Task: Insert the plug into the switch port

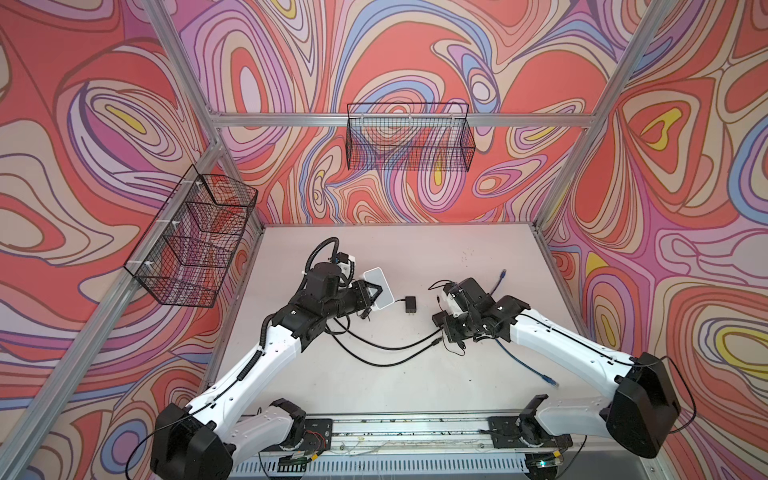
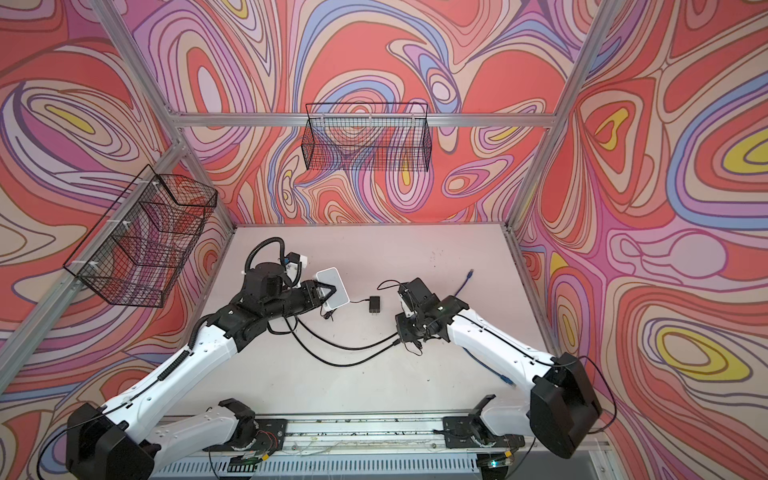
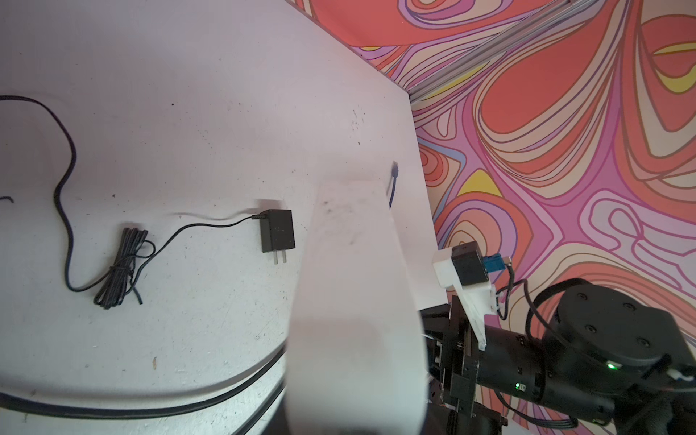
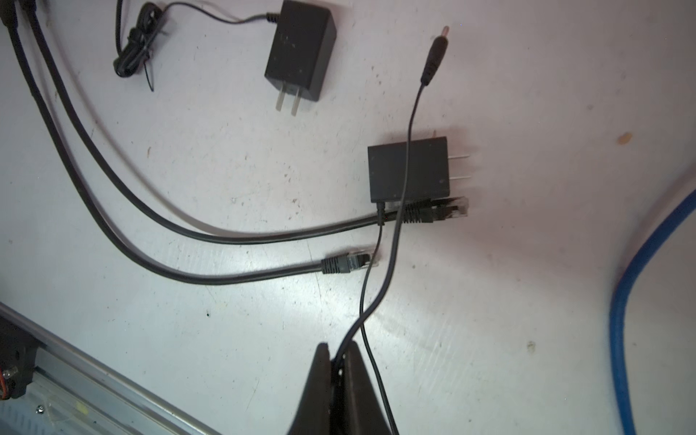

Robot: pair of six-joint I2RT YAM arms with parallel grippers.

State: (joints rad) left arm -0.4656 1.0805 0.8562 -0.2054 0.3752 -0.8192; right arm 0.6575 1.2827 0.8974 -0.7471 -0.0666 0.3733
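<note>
Plug (image 4: 436, 52) points tip-first away from right gripper (image 4: 336, 352) pinching its cord (image 4: 391, 256); left gripper (image 1: 372, 291) clamps switch (image 1: 385, 279).

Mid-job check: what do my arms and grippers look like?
The left arm and right arm are white shells with black joints, thin black cables alongside. A ribbed black hose loops at the left wrist. The left gripper and right gripper are black tapered wedges.

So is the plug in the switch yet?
Out: the plug is bare on the cord in the right gripper, apart from the switch in the left gripper.
</note>
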